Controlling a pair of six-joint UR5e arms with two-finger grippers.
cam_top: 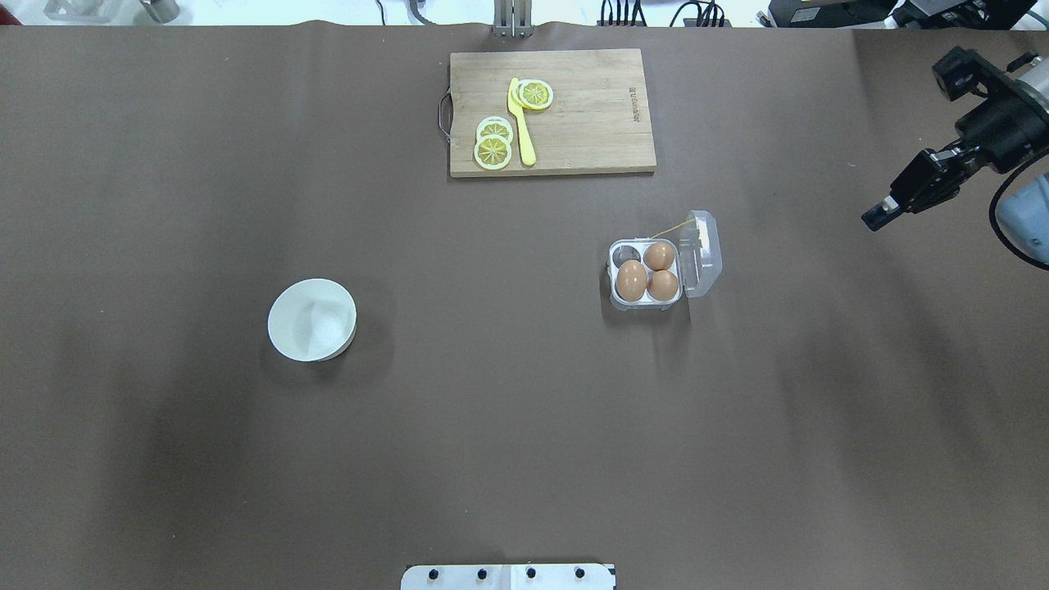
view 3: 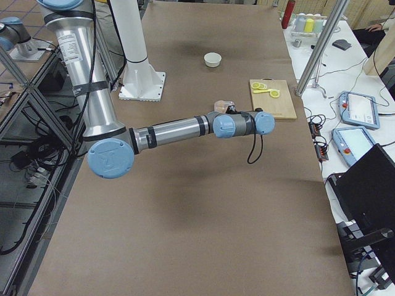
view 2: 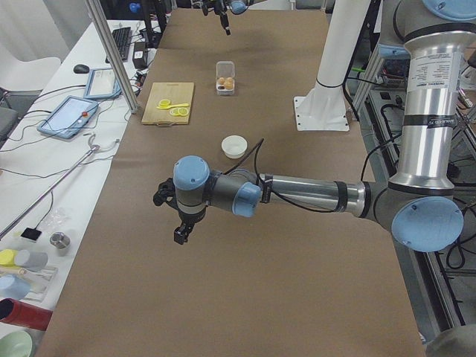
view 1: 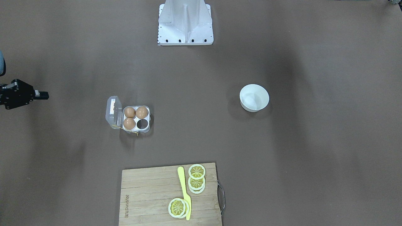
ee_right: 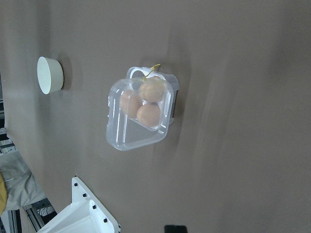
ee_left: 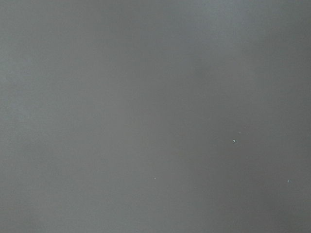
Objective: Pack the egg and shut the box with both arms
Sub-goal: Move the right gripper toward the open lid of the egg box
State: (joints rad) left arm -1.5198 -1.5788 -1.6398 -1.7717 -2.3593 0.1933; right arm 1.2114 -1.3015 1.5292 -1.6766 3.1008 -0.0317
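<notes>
Right hand (view 1: 46, 95) hangs at the edge of the front-facing view, its fingers drawn together on nothing, well apart from the box (view 1: 149, 118). We see the box on the brown worktop (view 1: 282, 163), its lid standing open toward that hand. Three brown eggs (view 1: 129, 112) sit in its cells; the fourth cell, on the side away from the robot and toward its left, holds none. A white bowl (view 1: 267, 95) stands well apart on the robot's left side. A wooden board (view 1: 147, 191) carrying lemon slices (view 1: 197, 171) and a yellow knife (view 1: 184, 188) lies at the operators' edge.

From overhead, we find that hand at the right margin, tapering to one tip, and a yellow string (cam_top: 674, 225) running from the box's far edge.

Seen from the left end, the left hand (view 2: 181, 236) points down over the worktop, far from bowl and box; we cannot tell whether it is clenched or released.

From the right end, the right arm (view 3: 179, 128) reaches across, its wrist hiding most of the box.

Our left wrist view shows only worktop.

Our right wrist view shows the eggs through the clear lid, with the bowl beyond and the white pedestal (ee_right: 87, 216) below.
</notes>
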